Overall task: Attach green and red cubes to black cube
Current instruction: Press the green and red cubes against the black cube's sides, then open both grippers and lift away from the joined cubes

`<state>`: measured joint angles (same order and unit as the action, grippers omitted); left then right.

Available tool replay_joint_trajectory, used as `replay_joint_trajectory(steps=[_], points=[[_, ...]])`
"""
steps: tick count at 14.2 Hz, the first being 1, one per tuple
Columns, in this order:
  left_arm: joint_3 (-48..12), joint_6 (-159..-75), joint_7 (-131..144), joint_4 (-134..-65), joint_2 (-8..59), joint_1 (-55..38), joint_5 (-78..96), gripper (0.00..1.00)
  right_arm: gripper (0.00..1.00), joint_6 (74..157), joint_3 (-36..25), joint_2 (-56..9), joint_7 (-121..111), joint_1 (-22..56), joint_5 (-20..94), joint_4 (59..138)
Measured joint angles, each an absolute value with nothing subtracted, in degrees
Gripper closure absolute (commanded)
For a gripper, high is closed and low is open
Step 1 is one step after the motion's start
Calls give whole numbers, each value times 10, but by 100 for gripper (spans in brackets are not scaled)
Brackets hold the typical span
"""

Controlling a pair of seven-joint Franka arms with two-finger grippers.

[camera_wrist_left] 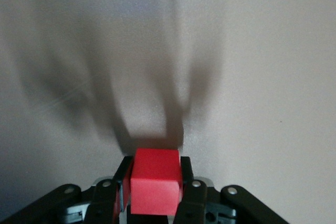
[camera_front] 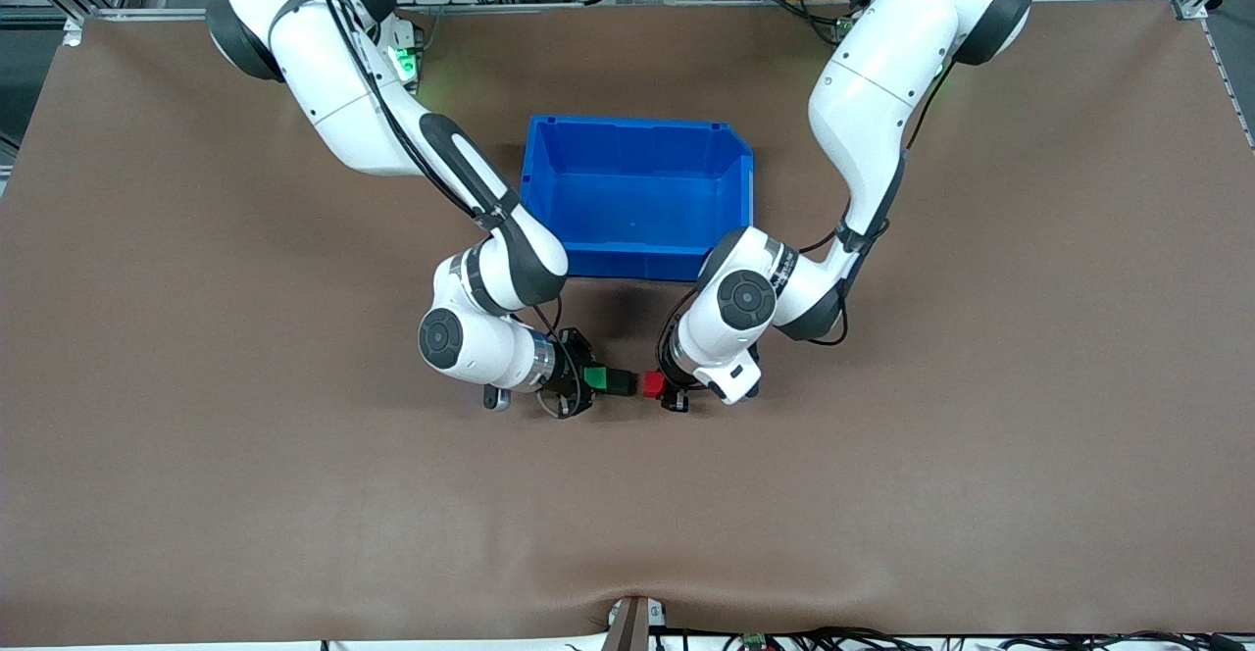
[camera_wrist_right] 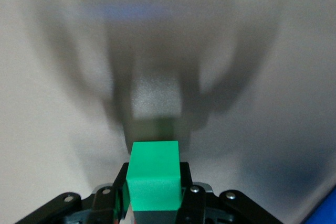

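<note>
- The right gripper sits just below the middle of the front view, its fingers clenched on the green cube.
- In the right wrist view the green cube fills the lower centre of the frame, pinched between two black fingers, with a dark block touching it underneath.
- The black cube shows in the front view touching the green cube on the side toward the left arm's end of the table.
- The left gripper is just beside that pair in the front view, grasping the red cube.
- In the left wrist view the red cube sits low in the centre of the frame, clamped between the black fingers.
- A narrow gap separates the red cube from the black cube in the front view; the two do not touch.
- Both grippers and their cubes are over bare brown table.
- The blue bin stands above them in the front view, farther from the camera, between the two arms.
</note>
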<state>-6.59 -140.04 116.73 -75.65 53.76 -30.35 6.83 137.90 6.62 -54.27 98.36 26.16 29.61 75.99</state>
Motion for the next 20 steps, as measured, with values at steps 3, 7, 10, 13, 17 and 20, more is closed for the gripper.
replay_joint_trajectory(steps=[3,7,10,13,17,20], points=[[-66,-1400,1167,-756,538,-304,68,100,96,1410,66,-546,984,276,296,761],[-65,-1400,1167,-755,538,-309,68,100,6,1414,62,-546,984,280,295,761],[-65,-1401,1167,-753,539,-315,68,100,0,1414,51,-548,983,281,291,762],[-65,-1400,1167,-753,540,-316,68,75,0,1413,48,-549,983,281,291,762],[-65,-1395,1167,-754,546,-319,68,0,0,1400,41,-546,983,279,277,754],[-65,-1366,1147,-745,540,-321,46,0,0,1304,35,-540,982,257,255,724]])
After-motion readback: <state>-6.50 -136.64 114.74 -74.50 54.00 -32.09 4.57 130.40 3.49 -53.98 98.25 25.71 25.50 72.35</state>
